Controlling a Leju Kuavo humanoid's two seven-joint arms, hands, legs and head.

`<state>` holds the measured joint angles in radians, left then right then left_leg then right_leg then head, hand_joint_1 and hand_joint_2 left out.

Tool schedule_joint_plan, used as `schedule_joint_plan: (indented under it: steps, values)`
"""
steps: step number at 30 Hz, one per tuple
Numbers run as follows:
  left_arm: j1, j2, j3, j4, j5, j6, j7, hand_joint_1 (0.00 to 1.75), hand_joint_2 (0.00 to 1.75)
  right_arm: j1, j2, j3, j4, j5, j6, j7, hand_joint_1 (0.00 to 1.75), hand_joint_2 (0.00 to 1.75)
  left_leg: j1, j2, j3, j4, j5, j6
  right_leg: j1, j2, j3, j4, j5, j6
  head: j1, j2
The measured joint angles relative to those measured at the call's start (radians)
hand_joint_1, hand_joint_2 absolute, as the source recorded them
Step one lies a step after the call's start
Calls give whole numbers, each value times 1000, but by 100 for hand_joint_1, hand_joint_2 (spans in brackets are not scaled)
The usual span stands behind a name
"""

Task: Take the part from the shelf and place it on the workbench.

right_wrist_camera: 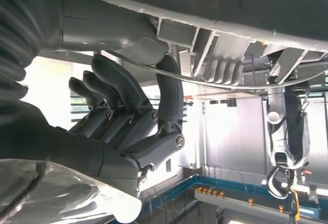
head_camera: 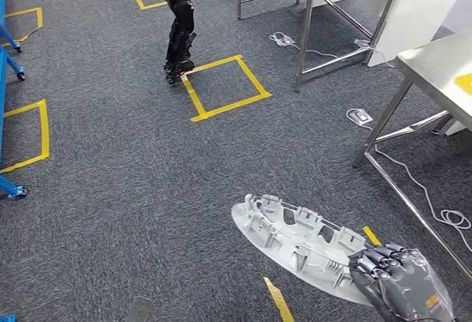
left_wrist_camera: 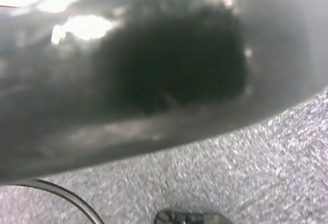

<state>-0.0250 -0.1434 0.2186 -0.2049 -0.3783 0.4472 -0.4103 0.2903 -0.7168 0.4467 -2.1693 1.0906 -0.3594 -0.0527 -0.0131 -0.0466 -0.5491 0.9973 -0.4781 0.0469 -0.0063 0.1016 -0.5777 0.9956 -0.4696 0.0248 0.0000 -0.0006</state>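
One part, long, pale grey and ribbed, carried out over the carpet in the right hand. Gripped at one end only, so most of the length juts forward and leftward, ribbed side up in the head view. Pinched at the rim in the right wrist view, thumb against one face and dark fingers spread along the other: probably a hold suited to a thin moulded edge rather than a full wrap. Held level and clear of the floor, well short of the steel workbench ahead to the right. Off the shelf already, by the look of it; not yet set down. Left hand impossible to judge, its wrist view blurred by a dark shape close to the lens. Another robot standing beside a yellow tape square farther off.
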Motion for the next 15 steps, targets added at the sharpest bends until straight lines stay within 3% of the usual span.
schedule_joint_plan:
  steps: [2, 4, 6, 7, 8, 10, 11, 13, 15]
  values:
    - [-1, 0, 0, 0, 0, 1, 0, 0, 0, -2, 0, 0, 0, 0, 0, -1, 175, 175, 4, 21, 6, -17, 8, 5, 2, -39, -27, 44, -30, 7, 3, 0]
    - [0, -1, 1, 0, 0, 0, -1, 0, 0, -6, 0, 0, 0, 0, 0, -1, 175, 175, 4, 43, 7, -23, 10, 8, 1, -82, -87, 167, -93, 15, 5, 0]
    - [2, -2, 1, 0, 0, 0, -1, 0, 0, -7, 0, 0, 0, 0, 0, -2, 175, 175, 4, 65, 6, -22, 8, 8, -5, -92, -141, 278, -130, 26, 5, 0]
    - [2, -2, 1, 0, 0, 0, -1, 0, 0, -6, 0, 0, 0, 0, 0, -2, 175, 175, 5, 76, 7, -22, 7, 7, -9, -95, -142, 284, -122, 31, 5, 0]
    - [2, -3, 1, 0, 0, 0, -1, 0, 0, -5, 0, 0, 1, 0, 0, -2, 175, 175, 6, 85, 7, -20, 5, 4, -13, -101, -121, 246, -96, 36, 5, 0]
    - [0, -3, 1, 0, 0, 0, -1, 0, 0, -6, 0, 0, 1, 0, 0, -2, 175, 175, 7, 102, 8, -11, -3, -7, -17, -131, -40, 100, -34, 45, 5, 0]
    - [0, -4, 1, 0, 0, 0, -1, 0, 0, -7, 0, 0, 1, 0, 0, -2, 175, 175, 6, 109, 8, -5, -8, -14, -16, -143, -7, 41, -17, 42, 4, 0]
    - [0, -3, 1, 0, 0, -1, -1, 0, 0, -8, 0, 0, 2, 1, -1, -2, 175, 175, 2, 121, 8, 3, -13, -24, -13, -147, 16, 2, -14, 30, 1, 0]
    - [-1, -3, 1, 0, 0, -2, -1, 0, 0, -6, 0, 0, 2, 1, -1, -2, 175, 175, 4, 128, 10, 7, -17, -32, -14, -130, 13, 5, -11, 14, -2, 0]
